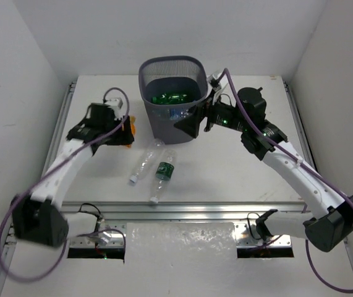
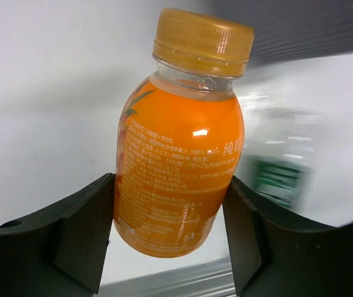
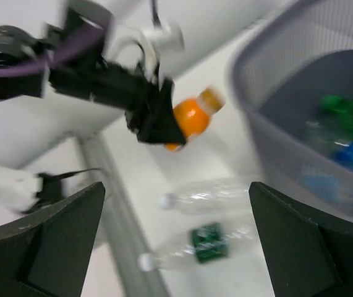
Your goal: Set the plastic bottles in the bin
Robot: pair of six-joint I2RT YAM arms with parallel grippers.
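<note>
Left gripper (image 2: 170, 207) is gripping the orange bottle (image 2: 182, 148) by its body. Right gripper (image 3: 176, 207) is hovering, jaws apart, beside the bin (image 3: 272, 120).

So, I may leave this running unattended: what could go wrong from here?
1. The left gripper pinches the orange bottle only on its lower half, so it might pivot or slip out on the way.
2. The open right gripper hangs close by the bin; bringing the bottle over could crowd both arms or nudge the bin.
3. A clear bottle and a green-labelled bottle lie loose on their sides and could roll if brushed.
</note>
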